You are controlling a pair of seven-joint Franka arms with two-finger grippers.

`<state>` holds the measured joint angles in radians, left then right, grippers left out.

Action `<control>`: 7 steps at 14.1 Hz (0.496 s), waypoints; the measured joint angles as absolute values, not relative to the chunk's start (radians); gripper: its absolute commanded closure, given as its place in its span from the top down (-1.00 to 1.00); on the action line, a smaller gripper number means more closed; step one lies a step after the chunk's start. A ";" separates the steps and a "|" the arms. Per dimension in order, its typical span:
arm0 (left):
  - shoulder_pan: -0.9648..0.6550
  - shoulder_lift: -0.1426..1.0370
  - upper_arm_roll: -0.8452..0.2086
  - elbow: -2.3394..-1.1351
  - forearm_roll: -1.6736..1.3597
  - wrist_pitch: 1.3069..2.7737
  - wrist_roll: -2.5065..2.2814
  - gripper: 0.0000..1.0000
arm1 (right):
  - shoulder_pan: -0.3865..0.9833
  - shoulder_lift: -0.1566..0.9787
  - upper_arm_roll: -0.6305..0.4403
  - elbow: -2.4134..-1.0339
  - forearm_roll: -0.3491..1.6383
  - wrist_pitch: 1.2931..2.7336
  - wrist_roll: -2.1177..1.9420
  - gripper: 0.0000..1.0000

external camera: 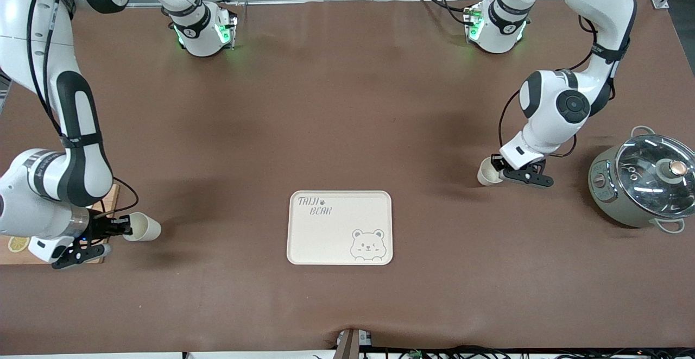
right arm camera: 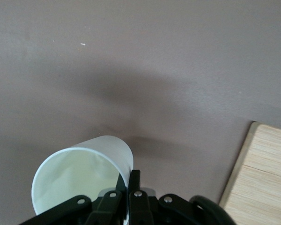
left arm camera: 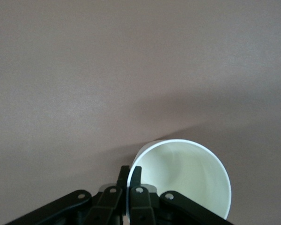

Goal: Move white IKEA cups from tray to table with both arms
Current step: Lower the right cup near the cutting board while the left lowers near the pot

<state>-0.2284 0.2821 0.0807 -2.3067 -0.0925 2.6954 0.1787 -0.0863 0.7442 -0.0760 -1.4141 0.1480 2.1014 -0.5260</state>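
My left end effector [external camera: 506, 174]: pinched on the rim of a white cup [external camera: 488, 172], tilted, over the counter [external camera: 347, 131] beside the lidded pot [external camera: 643, 180] | My right end effector [external camera: 117, 227]: clamped on the second cup's [external camera: 144, 227] wall, over the counter just beside the wooden cutting board [external camera: 111, 199] | Tray [external camera: 340, 227]: bare, between them, nearer the front camera.

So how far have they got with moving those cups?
Both cups are off the tray, which lies bare. The left gripper is shut on one cup's rim near the pot; the right gripper is shut on the other cup by the wooden board. Left: set both on the table, release.
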 measured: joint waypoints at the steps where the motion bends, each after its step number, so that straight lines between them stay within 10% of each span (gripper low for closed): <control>1: -0.228 0.290 0.081 -2.299 -0.093 2.695 0.185 0.85 | -0.085 0.753 -0.075 -1.415 0.148 2.105 -0.526 -1.00; 6: -0.225 0.309 0.080 -2.275 -0.106 2.695 0.209 1.00 | -0.078 0.780 -0.068 -1.415 0.148 2.114 -0.527 -1.00; 7: -0.219 0.309 0.080 -2.272 -0.107 2.695 0.209 1.00 | -0.075 0.780 -0.066 -1.415 0.148 2.115 -0.527 -0.40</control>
<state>-0.2195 0.3092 0.0802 -2.2716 -0.1065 2.6951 0.2088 -0.0752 0.7798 -0.0661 -1.4148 0.1480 2.1148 -0.5268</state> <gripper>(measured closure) 0.317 0.974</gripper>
